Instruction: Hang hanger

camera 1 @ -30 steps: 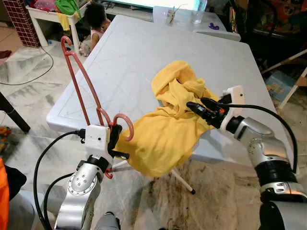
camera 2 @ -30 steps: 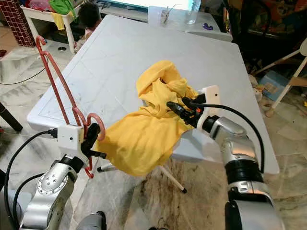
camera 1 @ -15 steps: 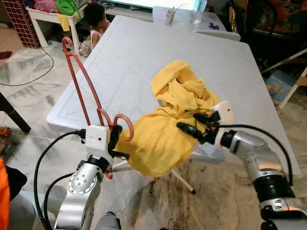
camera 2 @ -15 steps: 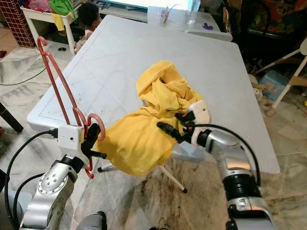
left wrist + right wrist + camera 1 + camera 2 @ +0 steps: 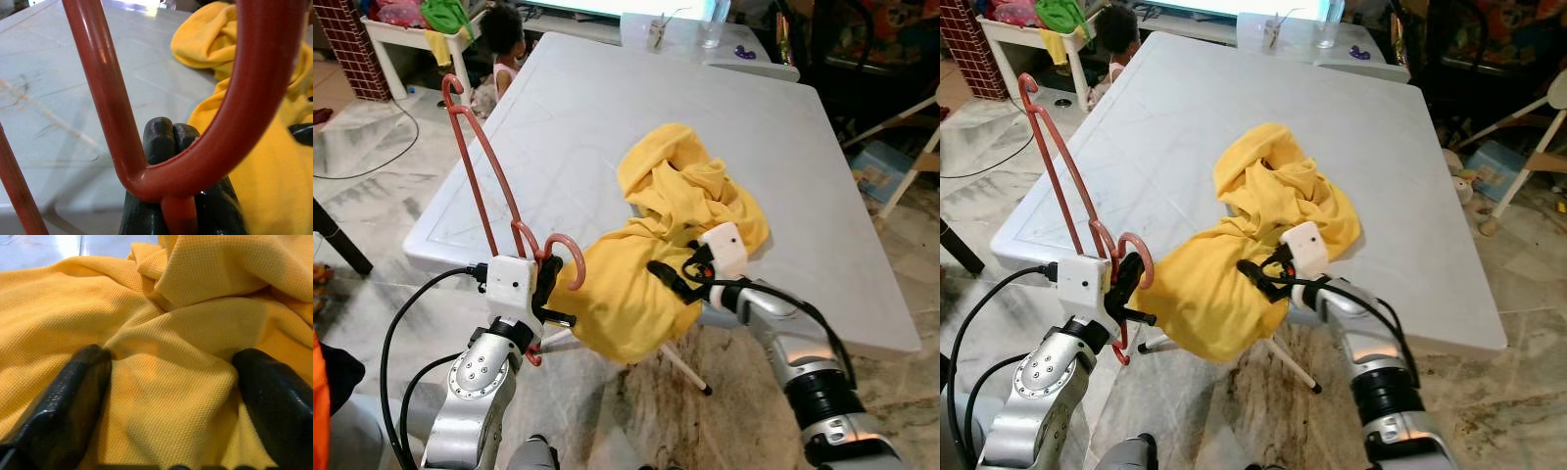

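I have the red hanger (image 5: 487, 176) pinched tight in my left gripper (image 5: 546, 284), off the near left corner of the white table (image 5: 578, 108). My right gripper (image 5: 671, 279) has its fingers (image 5: 73, 401) spread wide, pressed into the yellow shirt (image 5: 646, 264) draped over the table's near edge.

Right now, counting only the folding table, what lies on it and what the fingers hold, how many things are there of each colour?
Red: 1, the hanger, with the left gripper shut on it.
Yellow: 1, the shirt, partly hanging off the near edge, with the right gripper open against it.
White: 1, the table.
Total: 3.
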